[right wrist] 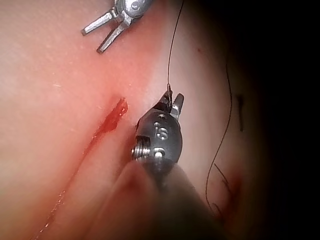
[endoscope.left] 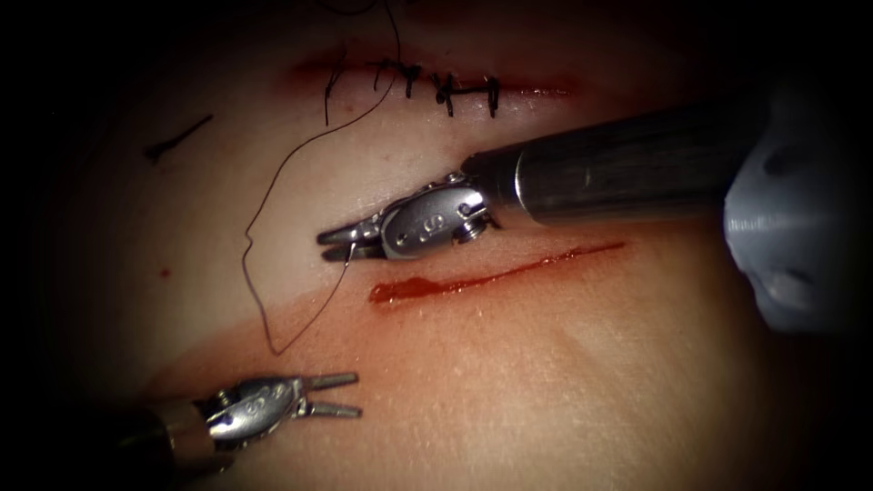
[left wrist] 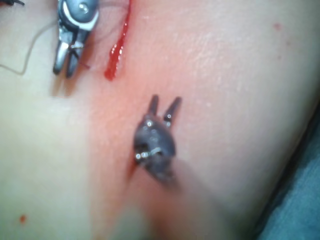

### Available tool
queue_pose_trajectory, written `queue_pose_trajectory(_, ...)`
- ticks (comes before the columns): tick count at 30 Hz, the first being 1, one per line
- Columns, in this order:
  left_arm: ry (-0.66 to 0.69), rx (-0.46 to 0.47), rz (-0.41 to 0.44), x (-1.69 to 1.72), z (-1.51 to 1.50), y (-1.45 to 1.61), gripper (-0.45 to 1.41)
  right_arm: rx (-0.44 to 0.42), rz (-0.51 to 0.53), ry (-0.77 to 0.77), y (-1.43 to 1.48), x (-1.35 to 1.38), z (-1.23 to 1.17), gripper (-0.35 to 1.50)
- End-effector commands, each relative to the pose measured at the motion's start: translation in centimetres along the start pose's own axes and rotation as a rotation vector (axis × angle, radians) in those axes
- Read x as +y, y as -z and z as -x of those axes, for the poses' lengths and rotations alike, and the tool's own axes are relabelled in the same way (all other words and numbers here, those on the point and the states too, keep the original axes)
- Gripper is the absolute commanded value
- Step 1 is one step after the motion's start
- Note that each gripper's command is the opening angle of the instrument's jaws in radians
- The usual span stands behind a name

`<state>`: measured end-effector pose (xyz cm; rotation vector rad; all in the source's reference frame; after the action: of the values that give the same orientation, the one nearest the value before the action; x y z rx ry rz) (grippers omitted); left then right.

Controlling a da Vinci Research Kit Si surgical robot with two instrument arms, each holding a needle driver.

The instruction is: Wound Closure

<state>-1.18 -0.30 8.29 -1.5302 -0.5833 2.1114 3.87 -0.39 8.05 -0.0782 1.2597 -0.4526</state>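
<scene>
The right tool (endoscope.left: 335,245) lies over the middle of the tissue (endoscope.left: 546,382), just above the left end of an open red cut (endoscope.left: 491,275). Its jaws are shut on the black thread (endoscope.left: 246,238). The thread runs from the stitched cut (endoscope.left: 436,86) at the top, loops down to the left, and comes back up to these jaws. In the right wrist view the thread (right wrist: 171,50) ends at the right tool (right wrist: 172,100); I cannot tell whether a needle is there. The left tool (endoscope.left: 332,395) hovers at the lower left, jaws open, holding nothing.
A short cut end of thread (endoscope.left: 177,136) lies on the tissue at the upper left. Red fluid fills the open cut (left wrist: 116,55) and tints the tissue around the left tool (left wrist: 165,102). The right arm's thick shaft (endoscope.left: 637,168) crosses from the right.
</scene>
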Motion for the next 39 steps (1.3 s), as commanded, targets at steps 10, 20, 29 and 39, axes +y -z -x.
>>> queue_pose_trajectory(10,0.001,0.001,0.006,0.02,0.07,-0.08,0.29,0.002,-0.001,-0.024,-0.07,-0.01,0.01,-0.35)
queue_pose_trajectory(20,0.004,-0.007,0.001,0.01,0.03,-0.16,0.29,-0.013,0.005,-0.194,-0.03,0.09,0.02,-0.35)
queue_pose_trajectory(29,0.031,0.000,-0.043,-0.29,-0.33,-0.46,0.27,-0.012,0.008,-0.194,-0.03,0.08,0.02,-0.35)
queue_pose_trajectory(39,0.050,-0.020,-0.063,-0.57,0.01,-0.55,0.17,-0.013,0.005,-0.194,-0.03,0.08,0.01,-0.35)
